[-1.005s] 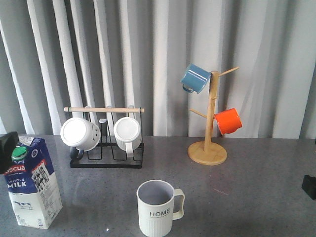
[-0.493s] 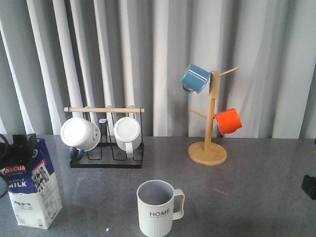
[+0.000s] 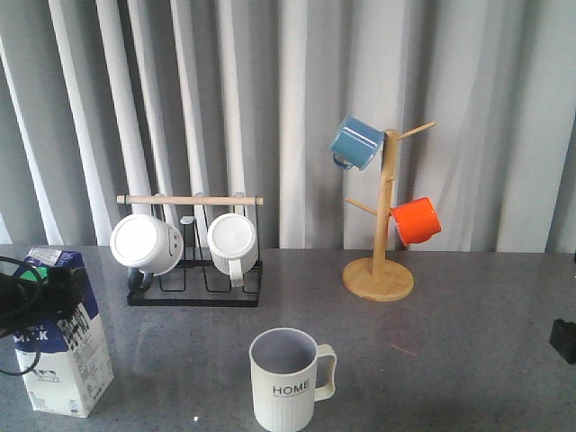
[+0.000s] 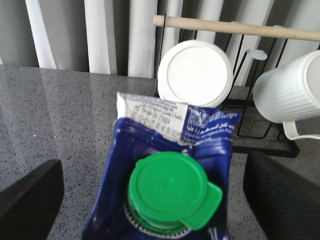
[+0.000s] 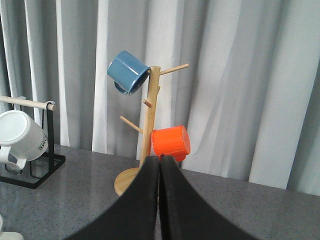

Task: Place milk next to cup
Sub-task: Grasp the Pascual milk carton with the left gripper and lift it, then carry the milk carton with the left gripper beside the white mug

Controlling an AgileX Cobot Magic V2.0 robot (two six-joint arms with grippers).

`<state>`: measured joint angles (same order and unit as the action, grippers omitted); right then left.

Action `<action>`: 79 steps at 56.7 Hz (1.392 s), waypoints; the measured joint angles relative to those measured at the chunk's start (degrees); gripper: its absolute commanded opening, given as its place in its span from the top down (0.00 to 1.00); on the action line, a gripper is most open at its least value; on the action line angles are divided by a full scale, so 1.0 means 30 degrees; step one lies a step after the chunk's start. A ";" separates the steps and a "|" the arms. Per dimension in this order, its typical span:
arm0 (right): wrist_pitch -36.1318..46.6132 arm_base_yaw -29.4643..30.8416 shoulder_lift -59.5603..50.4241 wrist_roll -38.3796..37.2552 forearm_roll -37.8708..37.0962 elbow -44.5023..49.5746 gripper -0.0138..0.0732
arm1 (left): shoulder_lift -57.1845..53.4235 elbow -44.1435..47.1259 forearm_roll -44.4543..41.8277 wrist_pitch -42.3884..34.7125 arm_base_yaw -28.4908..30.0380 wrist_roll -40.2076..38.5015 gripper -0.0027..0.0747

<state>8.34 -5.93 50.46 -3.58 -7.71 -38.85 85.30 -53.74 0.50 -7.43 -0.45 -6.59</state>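
Left gripper (image 4: 150,200) lower around "MILK" carton (image 3: 58,346).

Milk carton (image 3: 61,337): left gripper (image 3: 36,288) hides upper front and cap; "Pascual" band unreadable. Right gripper (image 3: 563,340) cut by frame edge. Carton base cropped at wrist.

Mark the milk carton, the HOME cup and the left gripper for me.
milk carton (image 3: 61,360), front view, on its blue and white side panel.
HOME cup (image 3: 283,382), front view, on the ribbed body by the lettering.
left gripper (image 4: 150,200), left wrist view, midway between the fingers, over the green cap.
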 measured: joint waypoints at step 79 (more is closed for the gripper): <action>-0.0003 0.0000 0.0000 0.0000 0.0004 0.0000 0.85 | -0.0005 -0.0045 1.7857 -0.5515 -0.6718 1.5022 0.95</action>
<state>8.33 -5.93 50.46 -3.58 -7.70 -38.85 85.28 -53.88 54.07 -23.97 -20.61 38.47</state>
